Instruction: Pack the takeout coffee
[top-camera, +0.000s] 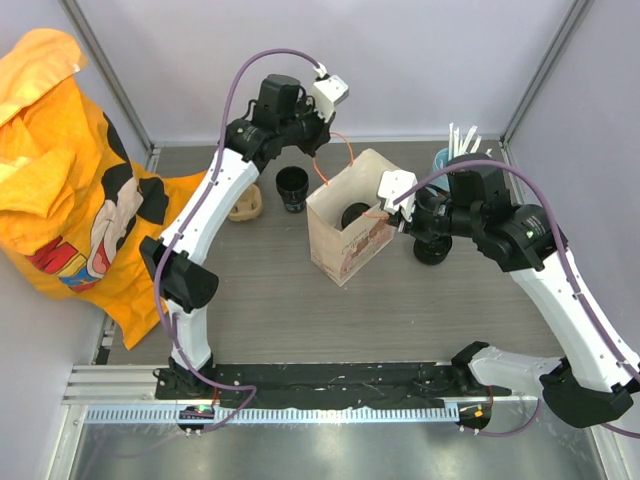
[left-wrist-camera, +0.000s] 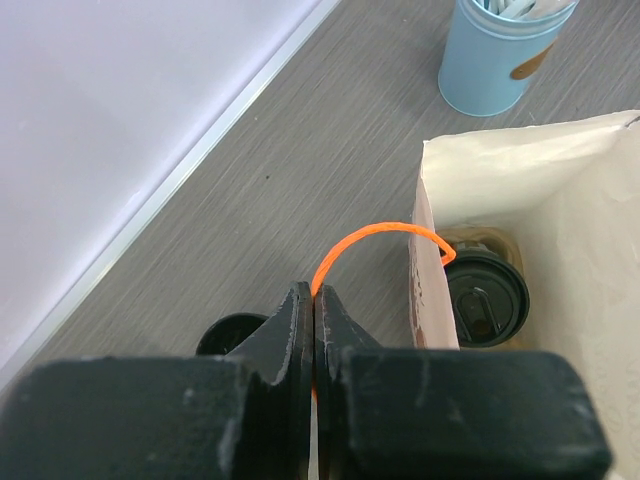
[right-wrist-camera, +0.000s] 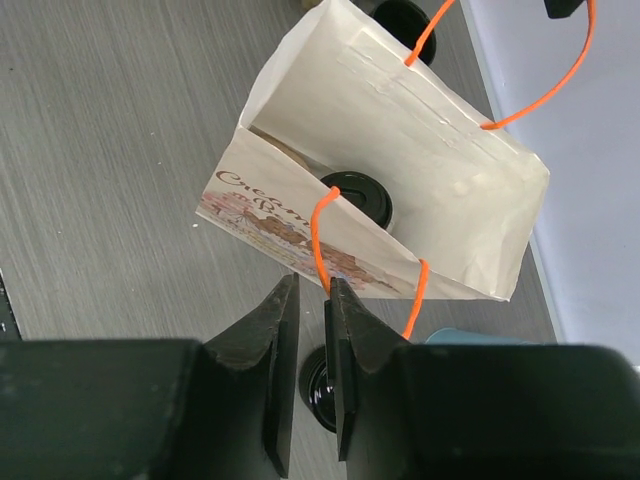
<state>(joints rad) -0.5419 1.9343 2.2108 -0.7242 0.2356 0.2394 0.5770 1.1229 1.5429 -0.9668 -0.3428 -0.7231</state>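
The paper bag (top-camera: 345, 238) stands open mid-table. A takeout coffee (top-camera: 355, 213), a black cup with a black lid, sits inside it, also seen in the wrist views (left-wrist-camera: 487, 298) (right-wrist-camera: 358, 197). My left gripper (left-wrist-camera: 315, 292) is above the bag's far side (top-camera: 325, 143), shut on the far orange handle (left-wrist-camera: 372, 236). My right gripper (right-wrist-camera: 312, 285) hovers at the bag's near-right side (top-camera: 382, 213). Its jaws stand a narrow gap apart, with the near orange handle (right-wrist-camera: 318, 235) at the tip of its right finger. Another black lidded cup (right-wrist-camera: 320, 392) stands below it (top-camera: 432, 250).
A black cup (top-camera: 292, 188) stands left of the bag, with a brown pulp carrier (top-camera: 245, 205) beside it. A light-blue cup of white straws (top-camera: 455, 155) is at the back right (left-wrist-camera: 495, 55). An orange cloth (top-camera: 70, 180) lies at the far left.
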